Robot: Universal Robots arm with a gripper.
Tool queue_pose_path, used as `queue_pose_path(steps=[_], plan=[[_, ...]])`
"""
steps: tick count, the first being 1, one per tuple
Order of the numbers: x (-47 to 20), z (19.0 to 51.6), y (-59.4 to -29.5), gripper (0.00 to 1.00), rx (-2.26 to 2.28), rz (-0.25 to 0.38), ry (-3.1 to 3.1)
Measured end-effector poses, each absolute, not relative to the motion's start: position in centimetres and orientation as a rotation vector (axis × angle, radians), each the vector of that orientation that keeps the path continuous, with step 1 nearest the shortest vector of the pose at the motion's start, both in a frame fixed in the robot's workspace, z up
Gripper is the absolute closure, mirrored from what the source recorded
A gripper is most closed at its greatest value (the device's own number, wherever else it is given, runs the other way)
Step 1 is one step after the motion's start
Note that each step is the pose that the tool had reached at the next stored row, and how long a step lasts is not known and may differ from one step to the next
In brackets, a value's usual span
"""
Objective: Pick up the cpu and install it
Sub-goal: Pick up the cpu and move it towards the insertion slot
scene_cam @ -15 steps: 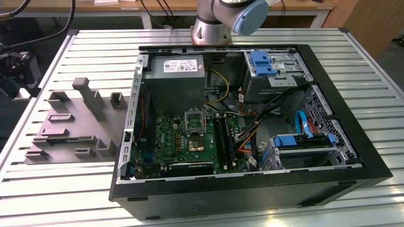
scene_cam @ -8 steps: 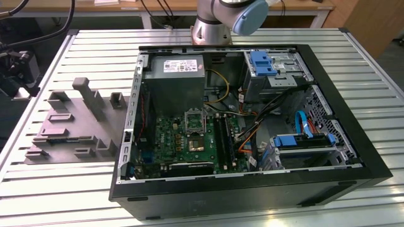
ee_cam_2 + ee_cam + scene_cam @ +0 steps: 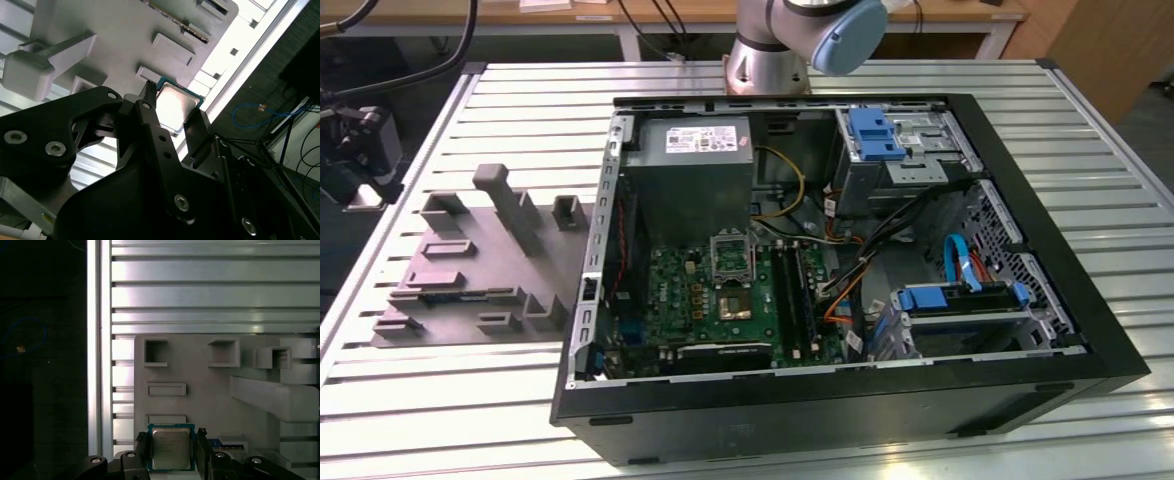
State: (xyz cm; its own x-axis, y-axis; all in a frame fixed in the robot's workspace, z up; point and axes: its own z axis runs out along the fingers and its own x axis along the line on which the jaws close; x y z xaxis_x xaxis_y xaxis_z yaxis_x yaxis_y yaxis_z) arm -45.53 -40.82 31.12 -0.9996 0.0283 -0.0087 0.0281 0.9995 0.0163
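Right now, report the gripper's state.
Gripper: closed, holding the cpu by two opposite edges between its fingers.

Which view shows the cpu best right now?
The first wrist view: the cpu faces the camera squarely, its whole top visible. The second wrist view shows it obliquely, washed by glare and partly hidden.

The fingers (image 3: 202,449) of my gripper (image 3: 172,436) flank the cpu (image 3: 171,452) over the fixture block (image 3: 210,390). The computer case (image 3: 854,400) lies at the exterior view's right of it.
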Motion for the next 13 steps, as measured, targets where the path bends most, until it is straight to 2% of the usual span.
queue_pose_path(steps=[13], plan=[[-45.53,31.43,-40.81,0.53,0.044,0.018,3.132]])
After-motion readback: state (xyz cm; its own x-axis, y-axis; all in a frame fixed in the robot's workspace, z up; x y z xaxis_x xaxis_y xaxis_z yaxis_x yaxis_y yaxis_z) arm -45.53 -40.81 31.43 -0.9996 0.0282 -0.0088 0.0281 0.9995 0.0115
